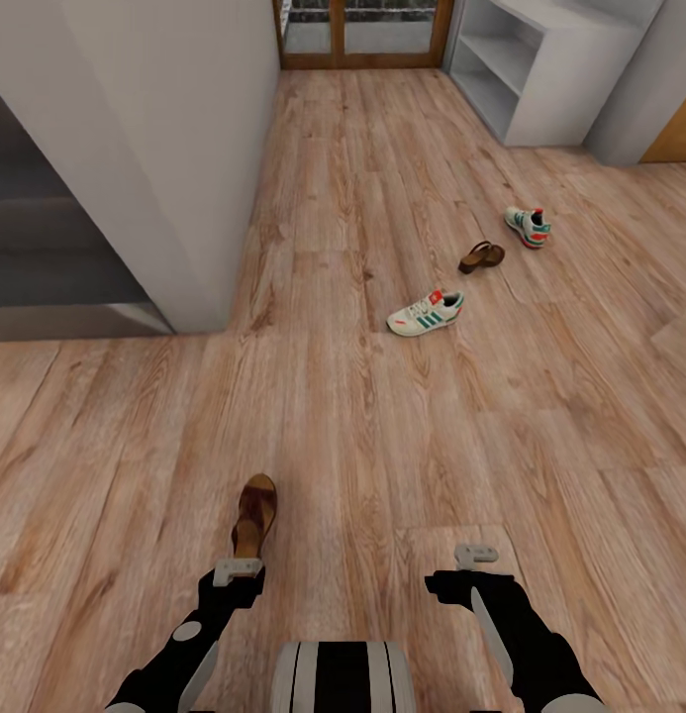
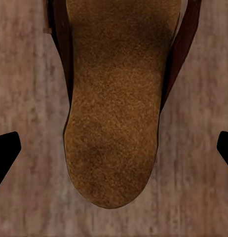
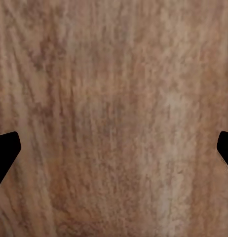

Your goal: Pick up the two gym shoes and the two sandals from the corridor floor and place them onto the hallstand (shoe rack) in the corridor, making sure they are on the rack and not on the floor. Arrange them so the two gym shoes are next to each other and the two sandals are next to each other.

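Below the left end effector (image 2: pixel 114 148), spread wide and empty, lay a sandal (image 1: pixel 254 515) on the floor (image 1: pixel 382 416), its long axis running straight ahead; the right end effector (image 3: pixel 114 148), also spread, hung farther off.

Your right wrist camera looks straight down on the corridor floor (image 3: pixel 114 108): light brown wood planks, with the grain running lengthwise through the frame in pale and darker streaks. A paler patch sits toward one side of the boards. You can see the two dark fingers (image 3: pixel 6 153) of the right gripper (image 3: pixel 114 153) poking in from opposite edges, only their tips showing, spread wide apart with bare wood between them. Nothing lies between the tips, and whether they touch the planks cannot be told from here.
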Available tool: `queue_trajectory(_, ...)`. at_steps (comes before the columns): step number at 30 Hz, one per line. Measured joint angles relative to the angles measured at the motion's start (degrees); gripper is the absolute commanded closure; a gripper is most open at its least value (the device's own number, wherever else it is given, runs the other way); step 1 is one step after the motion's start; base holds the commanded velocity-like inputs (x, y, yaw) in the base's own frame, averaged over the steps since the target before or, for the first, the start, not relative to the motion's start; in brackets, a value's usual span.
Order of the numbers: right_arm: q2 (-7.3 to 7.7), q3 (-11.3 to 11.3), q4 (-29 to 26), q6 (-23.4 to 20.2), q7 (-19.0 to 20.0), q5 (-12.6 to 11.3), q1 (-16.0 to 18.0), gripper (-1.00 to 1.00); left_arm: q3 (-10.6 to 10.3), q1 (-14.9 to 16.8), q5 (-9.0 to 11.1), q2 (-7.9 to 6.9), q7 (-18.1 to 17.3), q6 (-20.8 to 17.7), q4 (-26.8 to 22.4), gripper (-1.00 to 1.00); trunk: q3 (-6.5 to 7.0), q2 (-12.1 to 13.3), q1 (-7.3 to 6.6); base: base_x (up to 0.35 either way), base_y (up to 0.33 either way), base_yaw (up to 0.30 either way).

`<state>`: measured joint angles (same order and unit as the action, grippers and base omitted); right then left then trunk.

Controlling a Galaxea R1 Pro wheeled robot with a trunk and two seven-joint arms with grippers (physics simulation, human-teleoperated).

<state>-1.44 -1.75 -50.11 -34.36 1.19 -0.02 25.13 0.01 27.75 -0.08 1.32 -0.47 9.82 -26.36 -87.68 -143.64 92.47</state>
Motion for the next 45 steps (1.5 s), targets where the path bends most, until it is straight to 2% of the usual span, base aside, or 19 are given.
queue_trajectory(16,0.0,0.0,0.0,0.0,0.0,0.0,0.0,-1.0,-0.01,0.0,-0.06,0.02,0.0,0.02,-0.04,-1.0,-0.12,0.0,0.01,0.007,0.0,0.0)
queue_trajectory(26,0.0,0.0,0.0,0.0,0.0,-0.01,0.0,-1.0,-0.01,0.0,-0.07,0.0,0.0,0.02,-0.04,-1.0,-3.06,-0.13,0.27,0.0,0.0,0.0)
queue_trajectory(38,0.0,0.03,0.0,0.0,0.0,0.01,0.0,-1.0,0.0,0.0,-0.08,0.0,0.0,0.02,-0.04,-1.0,-3.17,-0.13,0.27,0.0,0.0,0.0)
queue_trajectory(45,0.0,0.0,0.0,0.0,0.0,0.0,0.0,-1.0,0.0,0.0,-0.07,0.0,0.0,0.02,-0.04,-1.0,-4.91,-0.21,0.42,0.0,0.0,0.0)
